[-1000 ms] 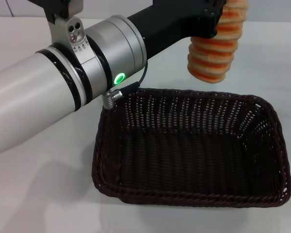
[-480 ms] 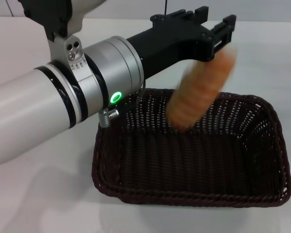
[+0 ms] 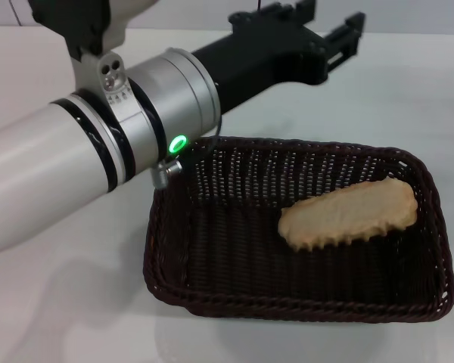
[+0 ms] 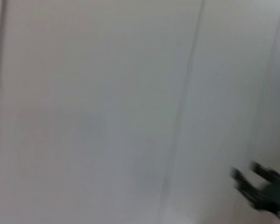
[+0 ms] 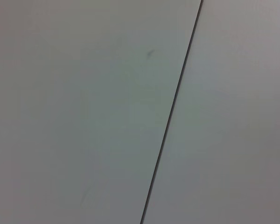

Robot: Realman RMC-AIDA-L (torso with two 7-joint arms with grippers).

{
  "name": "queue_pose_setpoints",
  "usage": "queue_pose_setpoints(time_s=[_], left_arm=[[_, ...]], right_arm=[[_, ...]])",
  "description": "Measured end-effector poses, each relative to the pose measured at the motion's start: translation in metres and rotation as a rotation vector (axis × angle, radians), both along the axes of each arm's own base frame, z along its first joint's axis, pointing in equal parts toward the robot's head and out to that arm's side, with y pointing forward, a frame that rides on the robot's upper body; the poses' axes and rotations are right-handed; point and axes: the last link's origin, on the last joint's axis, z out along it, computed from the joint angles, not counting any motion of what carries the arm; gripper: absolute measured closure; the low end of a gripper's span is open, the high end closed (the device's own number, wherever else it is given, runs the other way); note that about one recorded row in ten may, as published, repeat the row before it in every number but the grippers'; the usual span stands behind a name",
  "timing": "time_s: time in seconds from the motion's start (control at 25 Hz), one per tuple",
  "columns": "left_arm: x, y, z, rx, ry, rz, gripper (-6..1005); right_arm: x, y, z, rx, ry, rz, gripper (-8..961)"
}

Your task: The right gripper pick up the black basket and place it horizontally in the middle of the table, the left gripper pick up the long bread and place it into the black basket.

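Long bread (image 3: 349, 213): lay pale side up inside the black basket (image 3: 212, 291), towards its right end.
Black basket: sat lengthwise on the table (image 3: 68, 302).
Left gripper (image 3: 334, 30): hovered above the basket's far rim, fingers apart, gripping nothing.
Right gripper: out of sight.

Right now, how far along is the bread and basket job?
Both steps look done. The black basket sits lengthwise on the table, and the long bread lies inside it, pale underside up. The left gripper hangs open and empty above the basket's far edge. The right gripper is out of view. Nothing seems left except retracting the arm.
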Motion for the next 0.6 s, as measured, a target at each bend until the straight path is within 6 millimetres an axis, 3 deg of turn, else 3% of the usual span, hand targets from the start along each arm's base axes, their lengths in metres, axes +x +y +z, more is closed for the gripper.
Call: queue_pose_setpoints(time_s=[0.2, 0.28, 0.32, 0.36, 0.52, 0.6], left_arm=[[-0.020, 0.023, 0.010, 0.190, -0.004, 0.039, 447], [-0.036, 0.037, 0.017, 0.312, -0.011, 0.078, 447], [-0.054, 0.048, 0.023, 0.422, -0.012, 0.117, 447], [-0.054, 0.048, 0.023, 0.422, -0.012, 0.117, 447], [-0.096, 0.068, 0.039, 0.679, -0.010, 0.181, 447], [-0.102, 0.069, 0.042, 0.717, -0.008, 0.182, 447]], right_arm=[[0.000, 0.000, 0.000, 0.000, 0.000, 0.000, 366], [0.000, 0.000, 0.000, 0.000, 0.000, 0.001, 366], [0.000, 0.000, -0.001, -0.001, 0.001, 0.000, 366], [0.000, 0.000, -0.001, -0.001, 0.001, 0.000, 366], [-0.003, 0.002, -0.003, -0.008, 0.004, 0.003, 367], [-0.004, 0.003, -0.004, -0.011, 0.004, 0.005, 367]])
